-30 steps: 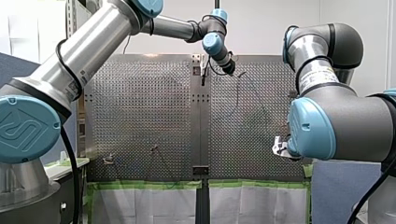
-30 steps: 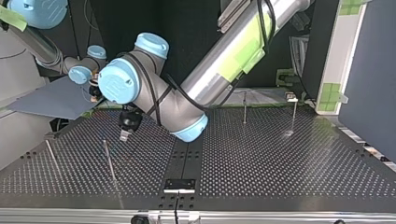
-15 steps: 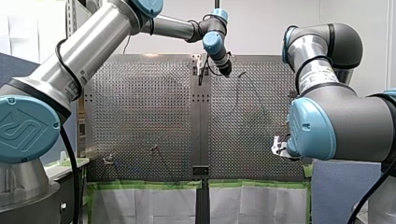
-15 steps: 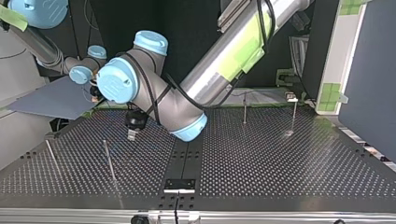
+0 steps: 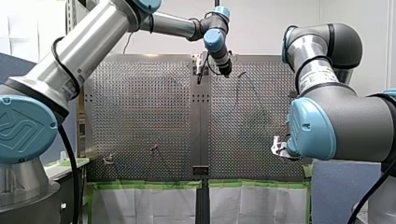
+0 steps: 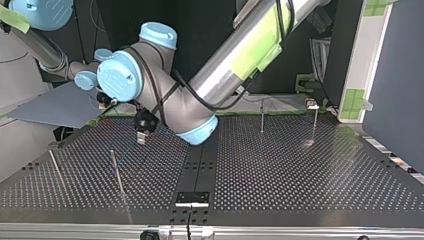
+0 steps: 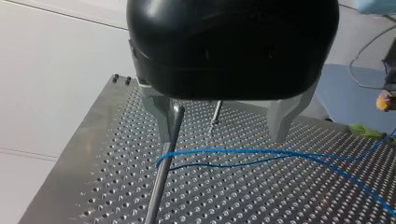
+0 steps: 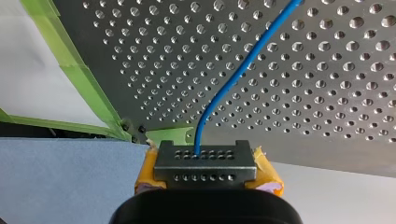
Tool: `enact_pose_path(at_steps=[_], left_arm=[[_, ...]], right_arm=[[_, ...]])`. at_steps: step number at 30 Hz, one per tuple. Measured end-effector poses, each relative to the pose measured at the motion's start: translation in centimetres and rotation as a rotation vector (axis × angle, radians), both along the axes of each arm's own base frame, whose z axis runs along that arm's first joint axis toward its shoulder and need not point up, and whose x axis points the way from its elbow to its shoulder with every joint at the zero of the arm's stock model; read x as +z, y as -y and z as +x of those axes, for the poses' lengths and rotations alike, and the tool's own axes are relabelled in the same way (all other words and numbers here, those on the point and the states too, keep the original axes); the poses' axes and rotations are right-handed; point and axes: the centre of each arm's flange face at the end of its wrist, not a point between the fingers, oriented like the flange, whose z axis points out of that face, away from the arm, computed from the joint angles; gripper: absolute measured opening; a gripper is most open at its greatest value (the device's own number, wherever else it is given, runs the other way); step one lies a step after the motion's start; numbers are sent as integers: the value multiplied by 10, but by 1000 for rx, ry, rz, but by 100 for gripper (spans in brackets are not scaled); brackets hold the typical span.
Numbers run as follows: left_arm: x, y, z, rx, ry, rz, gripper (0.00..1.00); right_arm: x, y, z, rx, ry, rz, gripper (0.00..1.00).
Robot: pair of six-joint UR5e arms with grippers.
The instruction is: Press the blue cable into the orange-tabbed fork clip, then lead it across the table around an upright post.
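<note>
In the left wrist view the blue cable [image 7: 261, 153] bends around an upright post [image 7: 161, 186] beside one metal finger [image 7: 161, 119]. My left gripper [image 7: 219, 137] hangs open above it, with nothing between its fingers. In the right wrist view my right gripper [image 8: 204, 163], with yellow pads, is shut on the blue cable [image 8: 233, 79], which runs away over the perforated plate. In the top view my left gripper [image 6: 141, 136] hovers near a post [image 6: 117, 172], and my right gripper [image 6: 103, 100] sits at the far left edge. The orange-tabbed clip cannot be made out.
More upright posts stand on the table [image 6: 300, 170]: one at the top view's left [image 6: 55, 167] and two at its far right [image 6: 261, 115] [image 6: 314, 122]. Green tape [image 8: 70, 56] lines the plate's edge near my right gripper. A black bracket [image 6: 192, 197] sits at the near edge.
My left gripper has drifted a little to the right and farther back in the top view, staying open. My right arm has not moved.
</note>
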Motion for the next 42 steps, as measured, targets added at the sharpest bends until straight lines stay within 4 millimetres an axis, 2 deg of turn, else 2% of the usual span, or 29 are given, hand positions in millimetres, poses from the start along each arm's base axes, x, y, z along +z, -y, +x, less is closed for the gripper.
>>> enact_pose_path(at_steps=[10, 25, 42], left_arm=[[27, -8, -29, -30, 63, -57, 100], [66, -43, -50, -10, 146, -220, 100], [100, -78, -87, -21, 249, -354, 100]], right_arm=[[0, 0, 0, 0, 0, 0, 0], [0, 0, 1, 3, 1, 0, 0], [0, -1, 3, 7, -1, 0, 0]])
